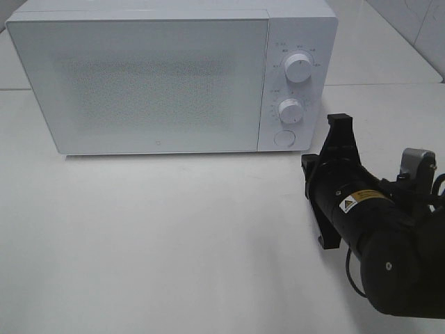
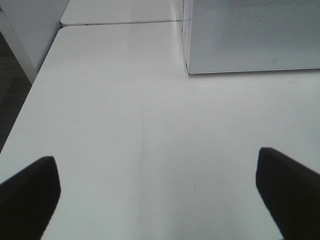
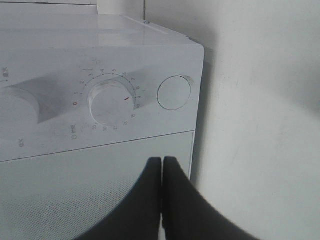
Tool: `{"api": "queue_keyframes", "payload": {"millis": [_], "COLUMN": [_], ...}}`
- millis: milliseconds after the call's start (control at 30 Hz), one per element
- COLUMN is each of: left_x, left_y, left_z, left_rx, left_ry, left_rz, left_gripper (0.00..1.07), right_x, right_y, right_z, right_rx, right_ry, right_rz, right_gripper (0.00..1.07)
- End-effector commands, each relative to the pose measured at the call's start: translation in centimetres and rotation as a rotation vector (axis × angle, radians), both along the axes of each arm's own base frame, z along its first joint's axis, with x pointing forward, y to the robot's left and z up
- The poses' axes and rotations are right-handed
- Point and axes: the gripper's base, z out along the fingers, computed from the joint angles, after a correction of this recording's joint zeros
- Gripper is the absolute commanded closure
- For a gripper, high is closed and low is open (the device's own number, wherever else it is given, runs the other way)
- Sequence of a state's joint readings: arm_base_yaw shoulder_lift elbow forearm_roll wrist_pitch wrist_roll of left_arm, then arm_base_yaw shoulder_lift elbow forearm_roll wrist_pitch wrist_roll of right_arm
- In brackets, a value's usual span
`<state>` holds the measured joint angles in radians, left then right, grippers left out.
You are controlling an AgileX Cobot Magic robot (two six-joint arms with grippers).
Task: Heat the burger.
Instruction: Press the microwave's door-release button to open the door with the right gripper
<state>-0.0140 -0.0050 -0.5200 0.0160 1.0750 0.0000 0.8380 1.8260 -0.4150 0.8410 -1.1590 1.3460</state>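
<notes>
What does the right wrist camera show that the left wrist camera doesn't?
Right wrist only: the round white dial with a red mark, the round white button, and the right gripper, black jaws shut on nothing. Left wrist only: the left gripper, open wide over the white table. Both: the white box-shaped microwave and its speckled door.

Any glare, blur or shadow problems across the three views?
Exterior high: washed out, white microwave barely separates from the table. Left wrist: left claw soft-edged, featureless black. Right wrist: numbered dial legible, shut right claw out of focus, soft shadow beside the microwave.
</notes>
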Motion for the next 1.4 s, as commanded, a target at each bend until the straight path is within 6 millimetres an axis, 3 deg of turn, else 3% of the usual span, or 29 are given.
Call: {"api": "queue_keyframes", "payload": {"millis": [33,367,1033,1400], "left_x": [0.0,0.0,0.0,0.0], "left_y": [0.0,0.0,0.0,0.0], "left_z": [-0.1,-0.1,-0.1,-0.1], "left_rx": [-0.002,-0.003,-0.003,-0.003], "left_ry": [-0.011,-0.011,-0.011,-0.011], "left_rz": [0.0,-0.001,-0.001,-0.001], "left_gripper": [0.06,0.06,0.06,0.06], "right_x": [0.3,1.2,7.3,8.9], "right_y": [0.4,0.8,1.4,2.0], "right_z": [-0.1,-1.2,-2.4,-3.6], "right_rx": [0.018,0.002,0.011,0.009], "right_ry": [0.002,0.013,0.016,0.042], "right_rz": [0.0,-0.006,-0.037,-0.043], "right_gripper": [1.07,1.07,1.07,1.07]}}
